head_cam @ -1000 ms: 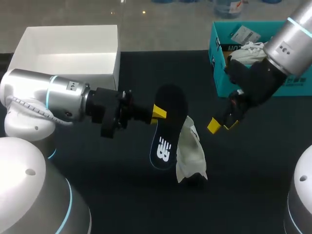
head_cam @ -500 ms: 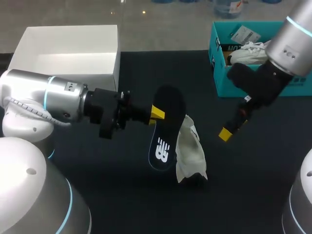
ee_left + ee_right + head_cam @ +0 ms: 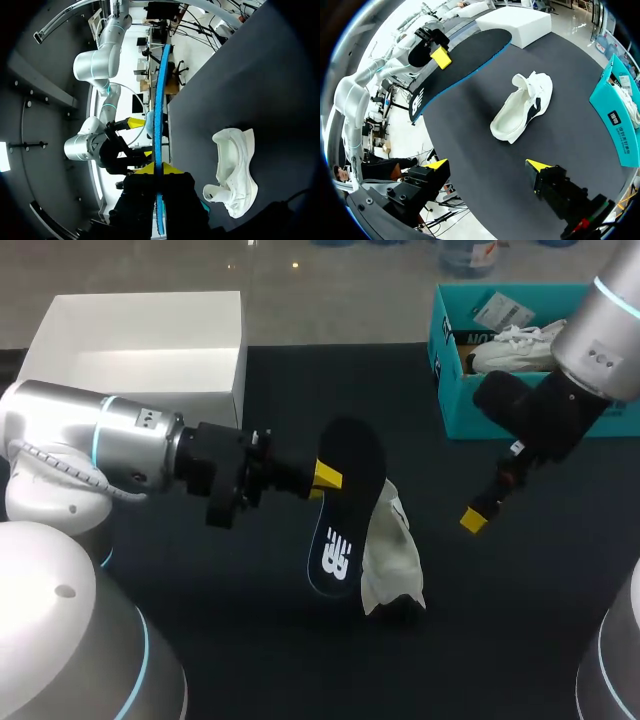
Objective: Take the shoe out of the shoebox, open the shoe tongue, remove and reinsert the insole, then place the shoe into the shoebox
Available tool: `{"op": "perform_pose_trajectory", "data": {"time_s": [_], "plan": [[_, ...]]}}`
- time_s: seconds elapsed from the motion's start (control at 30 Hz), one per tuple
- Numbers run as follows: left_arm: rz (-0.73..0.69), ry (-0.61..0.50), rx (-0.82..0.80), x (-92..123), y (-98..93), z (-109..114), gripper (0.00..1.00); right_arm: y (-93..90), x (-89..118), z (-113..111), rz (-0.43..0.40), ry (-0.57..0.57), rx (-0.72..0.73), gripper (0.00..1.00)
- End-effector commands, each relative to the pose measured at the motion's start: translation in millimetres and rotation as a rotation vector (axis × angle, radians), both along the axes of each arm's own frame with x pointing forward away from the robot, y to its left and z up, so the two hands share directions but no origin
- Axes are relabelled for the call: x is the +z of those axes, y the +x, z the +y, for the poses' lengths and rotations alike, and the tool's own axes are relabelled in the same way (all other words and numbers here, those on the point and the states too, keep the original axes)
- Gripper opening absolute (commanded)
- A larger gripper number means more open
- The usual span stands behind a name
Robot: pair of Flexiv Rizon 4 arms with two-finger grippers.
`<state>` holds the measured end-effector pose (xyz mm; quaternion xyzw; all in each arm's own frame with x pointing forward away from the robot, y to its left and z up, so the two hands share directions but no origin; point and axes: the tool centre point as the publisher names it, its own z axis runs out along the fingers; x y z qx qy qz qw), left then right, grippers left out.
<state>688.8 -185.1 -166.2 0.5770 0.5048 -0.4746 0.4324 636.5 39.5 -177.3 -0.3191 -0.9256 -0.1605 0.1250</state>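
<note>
My left gripper (image 3: 327, 477) is shut on a black insole (image 3: 345, 505) with a blue rim, holding it in the air above the table. In the left wrist view the insole (image 3: 158, 125) stands edge-on between the yellow fingertips (image 3: 145, 169). Just right of the insole, a white shoe (image 3: 392, 560) (image 3: 235, 172) lies on the black table, opening facing up. It also shows beside the left gripper and ahead of my right gripper (image 3: 487, 167), where the shoe (image 3: 522, 107) lies apart from the fingers. The right gripper (image 3: 478, 515) hangs open and empty, right of the shoe.
A teal shoebox (image 3: 450, 390) at the back right holds another white shoe (image 3: 512, 345). A white open box (image 3: 140, 340) stands at the back left. In the right wrist view the teal box (image 3: 619, 120) lies beside the gripper and the insole (image 3: 455, 65) hangs beyond the shoe.
My right gripper has drawn back to the right and slightly down, away from the insole. The left arm with the insole has hardly shifted.
</note>
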Motion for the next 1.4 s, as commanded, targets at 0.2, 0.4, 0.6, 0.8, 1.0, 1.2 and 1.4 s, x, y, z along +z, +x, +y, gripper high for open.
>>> {"op": "perform_pose_trajectory", "data": {"time_s": [0.2,0.4,0.6,0.8,1.0,1.2,1.4], "plan": [[-0.001,0.011,0.005,-0.8,-6.8,4.1,0.00,-32.0,4.5,-37.2,-0.131,0.043,0.002,1.00],[0.002,0.016,0.002,-3.0,-9.7,2.6,0.00,-38.0,2.6,-51.9,-0.201,0.079,0.011,1.00],[0.006,0.021,-0.001,-5.6,-11.7,1.6,0.00,-39.7,1.1,-64.4,-0.287,0.120,-0.008,1.00],[0.012,0.027,-0.005,-8.3,-13.3,1.0,0.00,-31.2,7.4,-68.9,-0.319,0.103,0.000,1.00],[0.016,0.029,-0.002,-10.2,-10.9,2.4,0.00,-17.5,13.4,-70.7,-0.349,0.096,0.015,1.00],[0.021,0.027,0.003,-11.7,-7.9,5.2,0.00,-1.7,19.8,-72.1,-0.350,0.092,0.065,1.00],[0.024,0.025,0.011,-12.9,-5.8,8.4,0.00,12.9,26.7,-70.4,-0.329,0.065,0.147,1.00]]}}
